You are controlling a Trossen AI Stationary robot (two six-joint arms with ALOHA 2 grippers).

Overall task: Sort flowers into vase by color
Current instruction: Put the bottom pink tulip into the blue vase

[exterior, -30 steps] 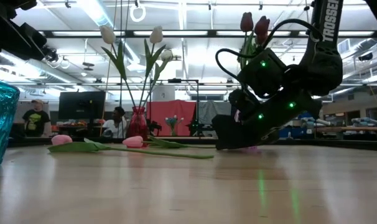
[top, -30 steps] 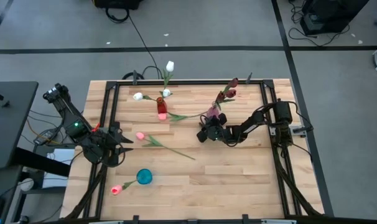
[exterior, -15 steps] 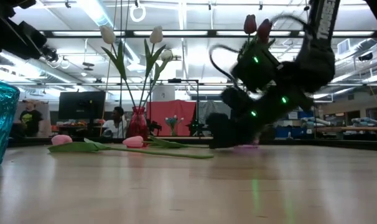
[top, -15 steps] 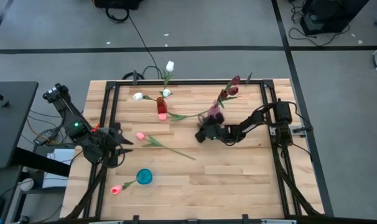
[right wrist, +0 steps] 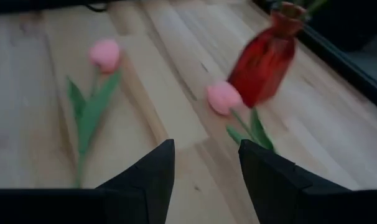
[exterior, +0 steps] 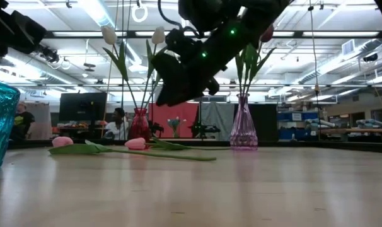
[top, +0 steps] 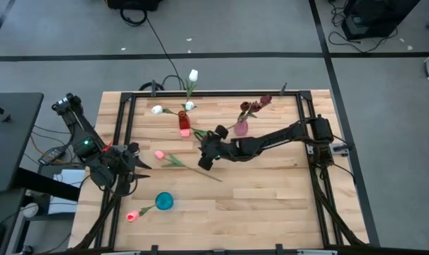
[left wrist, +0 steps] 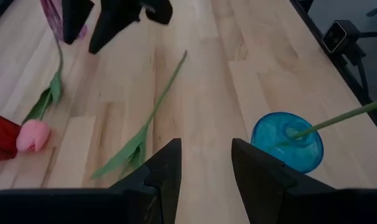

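Right gripper (top: 207,157): reaches out over table centre, above the long stem of the loose pink tulip; raised off the wood in low view (exterior: 178,82). Fingers (right wrist: 145,180) apart w/ a gap, nothing btwn them.
Left gripper (top: 129,164): waits at table's left edge, off the wood. Fingers (left wrist: 157,177) apart, empty.
Loose pink tulip (top: 160,154): lies flat left of centre, head toward left arm, thin stem running out to centre under right gripper. In left wrist view only its stem & leaf show (left wrist: 152,112).
2nd pink tulip (right wrist: 223,97): flat on table, head just beside red vase base, stem trailing toward pink vase.
Red vase (top: 184,123): upright near far edge; holds white tulips (top: 192,75), heads fanned out over far rail.
Pink vase (top: 241,128): clear-pink glass, upright right of red vase, apart from right gripper; holds maroon tulips (top: 255,105), leaning toward far right.
Blue vase (top: 163,201): teal glass, near front-left; one pink tulip (top: 133,215) in it, head hanging out low toward front-left corner.
Table (top: 271,191): light wood planks, black frame rails.
Background: ppl seated at screens far behind table (exterior: 31,120), low view only.
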